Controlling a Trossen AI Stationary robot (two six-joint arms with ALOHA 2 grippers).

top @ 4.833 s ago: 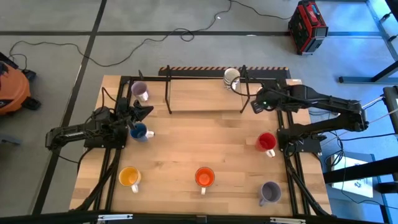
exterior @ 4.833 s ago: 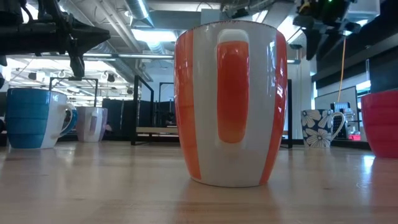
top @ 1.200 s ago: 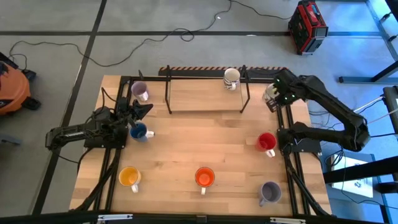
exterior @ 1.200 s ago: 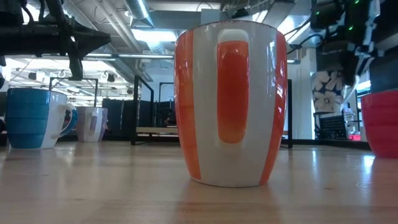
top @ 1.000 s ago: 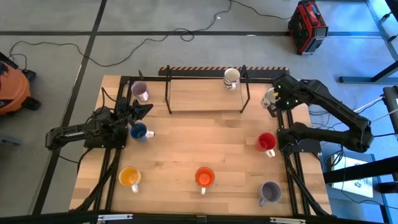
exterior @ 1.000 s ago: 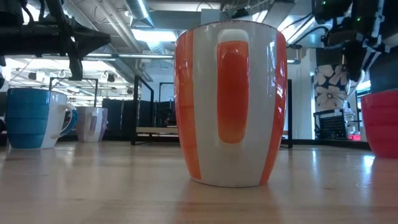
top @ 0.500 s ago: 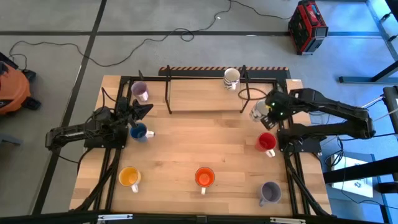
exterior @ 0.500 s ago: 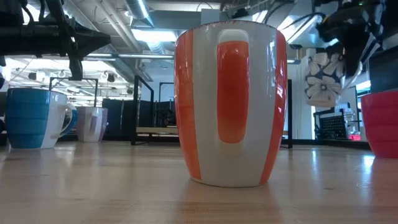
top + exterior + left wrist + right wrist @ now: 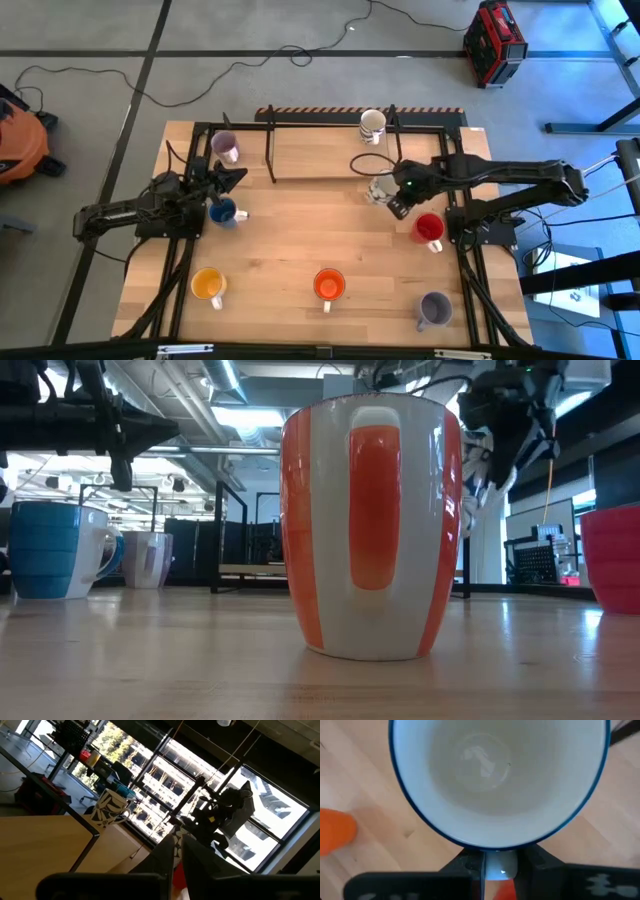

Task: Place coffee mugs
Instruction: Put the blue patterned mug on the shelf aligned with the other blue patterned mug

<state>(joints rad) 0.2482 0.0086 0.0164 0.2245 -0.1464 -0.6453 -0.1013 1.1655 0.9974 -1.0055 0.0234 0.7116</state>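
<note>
R gripper [image 9: 393, 200] w/ white mug [image 9: 381, 187] moved inward, table centre-right.

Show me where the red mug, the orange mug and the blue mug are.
red mug [image 9: 428, 227], high view, its open inside.
orange mug [image 9: 372, 525], low view, its handle.
blue mug [image 9: 223, 211], high view, its rim.

Orange-and-white striped mug [image 9: 372, 525]
</note>
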